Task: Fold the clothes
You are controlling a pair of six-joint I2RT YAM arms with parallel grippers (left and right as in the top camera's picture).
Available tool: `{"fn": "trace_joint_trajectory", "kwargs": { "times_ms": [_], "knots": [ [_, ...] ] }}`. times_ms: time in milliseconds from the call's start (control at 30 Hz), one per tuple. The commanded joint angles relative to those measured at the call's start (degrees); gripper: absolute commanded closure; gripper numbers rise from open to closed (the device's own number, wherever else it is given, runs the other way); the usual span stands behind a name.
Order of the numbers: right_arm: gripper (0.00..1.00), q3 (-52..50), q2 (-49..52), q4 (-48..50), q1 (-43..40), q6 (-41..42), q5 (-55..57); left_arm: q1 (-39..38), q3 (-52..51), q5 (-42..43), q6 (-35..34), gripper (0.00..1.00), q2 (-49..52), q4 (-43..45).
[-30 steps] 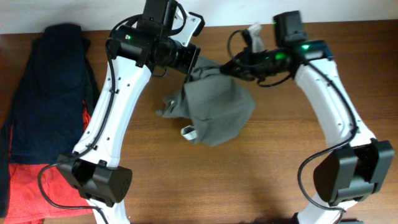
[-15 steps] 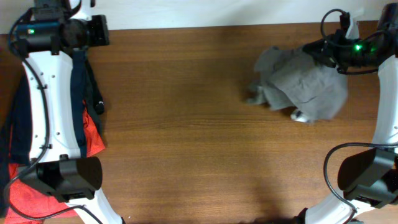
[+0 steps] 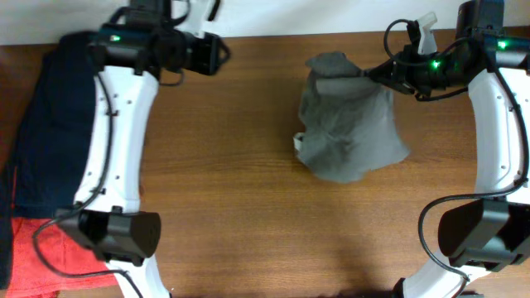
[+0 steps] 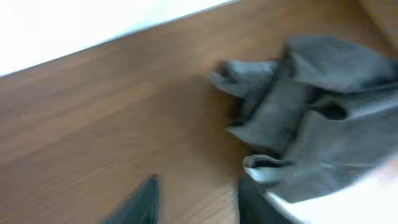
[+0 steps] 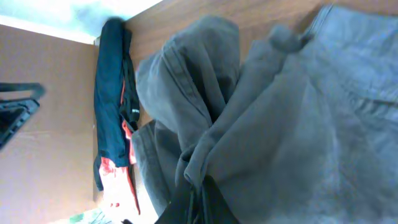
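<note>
Your right gripper (image 3: 375,73) pinches the grey shorts (image 3: 352,132) at their one o'clock edge, holding them up in the air, likely for your other gripper to grasp too, while your left gripper (image 3: 217,55) hovers spread and empty toward eleven.

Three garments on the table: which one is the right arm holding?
The grey-khaki shorts, held up over the table, clamped by the right gripper. The navy garment and orange-red garment lie at the left edge, ungripped.

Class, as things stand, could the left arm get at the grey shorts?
Probably yes: only bare table lies between the open left gripper and the shorts, held by the right gripper.
</note>
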Motion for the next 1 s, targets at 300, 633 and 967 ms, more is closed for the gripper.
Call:
{"fn": "trace_joint_trajectory", "kwargs": {
  "times_ms": [300,633,967],
  "knots": [
    [0.96,1.53,-1.18,-2.32,0.33,-3.8,-0.39,-3.45,0.57,29.66,8.63,0.23,13.31,11.39],
    [0.96,1.53,-1.18,-2.32,0.37,-3.85,-0.37,-11.96,0.57,33.94,7.76,0.01,18.91,18.25],
    [0.96,1.53,-1.18,-2.34,0.37,-4.0,0.07,-13.86,0.57,31.65,4.66,0.99,20.85,21.38]
  ]
}}
